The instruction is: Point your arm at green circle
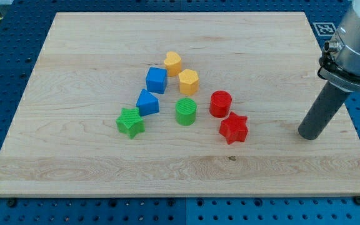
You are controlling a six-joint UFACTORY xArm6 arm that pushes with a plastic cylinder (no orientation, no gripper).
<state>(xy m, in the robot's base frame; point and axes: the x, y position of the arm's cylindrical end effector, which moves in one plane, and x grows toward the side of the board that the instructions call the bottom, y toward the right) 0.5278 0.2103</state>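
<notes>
the green circle (185,111) sits mid-board beside the red cylinder (220,104); my tip (309,135), a bare rod without jaws, rests well apart at the view's right.

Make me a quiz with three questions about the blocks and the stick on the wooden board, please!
1. Where is my tip compared with the blocks?
A. At the view's right of them all
B. In the middle of them
C. At the view's top left

2. How many red blocks are there?
A. One
B. Two
C. Four

3. Is my tip touching the green circle?
A. Yes, pressed against it
B. No, it stands well apart
C. It rests on top of it

Answers:
1. A, since the tip rests on the wooden board near its right edge, beyond the red star.
2. B, the red star and the red cylinder are the only red ones.
3. B, both red blocks and bare wood lie between the tip and the green circle.
</notes>
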